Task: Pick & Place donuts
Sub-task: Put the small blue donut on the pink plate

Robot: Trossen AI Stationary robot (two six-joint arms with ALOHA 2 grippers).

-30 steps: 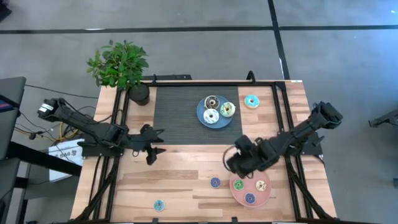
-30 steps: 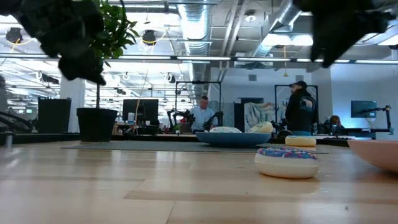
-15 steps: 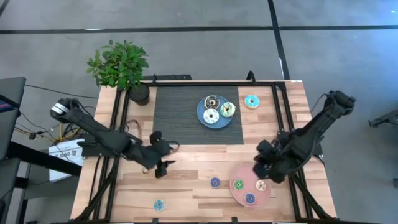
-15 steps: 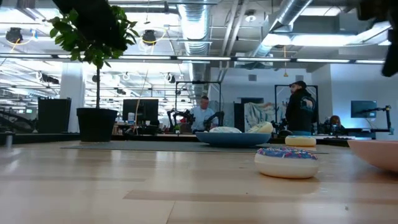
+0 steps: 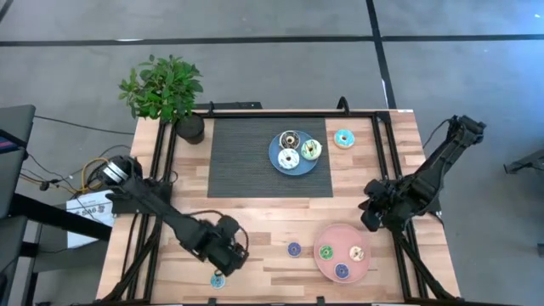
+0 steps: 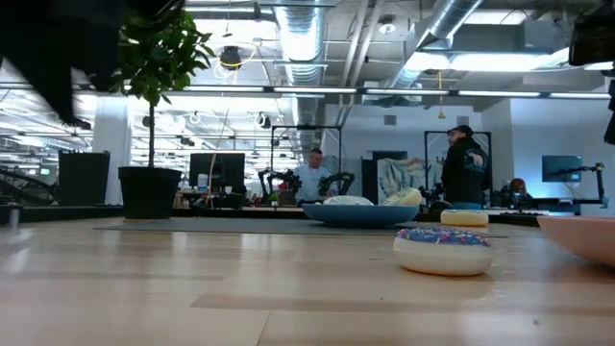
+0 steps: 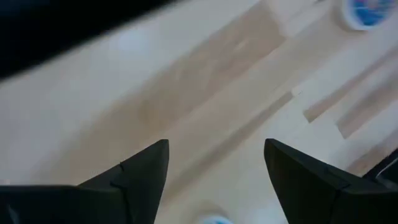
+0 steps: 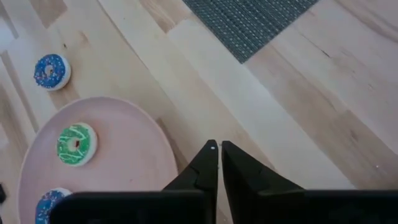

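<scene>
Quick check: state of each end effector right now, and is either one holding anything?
Left end effector: open, empty, over the turquoise donut near the table's front edge.
Right end effector: shut, empty, beside the pink plate.

Wooden table (image 5: 255, 221) — dark mat (image 5: 242, 157), blue plate (image 5: 276, 153), pink plate (image 5: 330, 268) (three loose donuts (image 5: 294, 249)), potted plant (image 5: 166, 93).

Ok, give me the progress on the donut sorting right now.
Done: three donuts on the pink plate, three on the blue plate. In hand: the left gripper, open, hovers by the turquoise donut; the right gripper is shut, empty. Left: the blue donut, a turquoise one and a light-blue one on bare table.
</scene>
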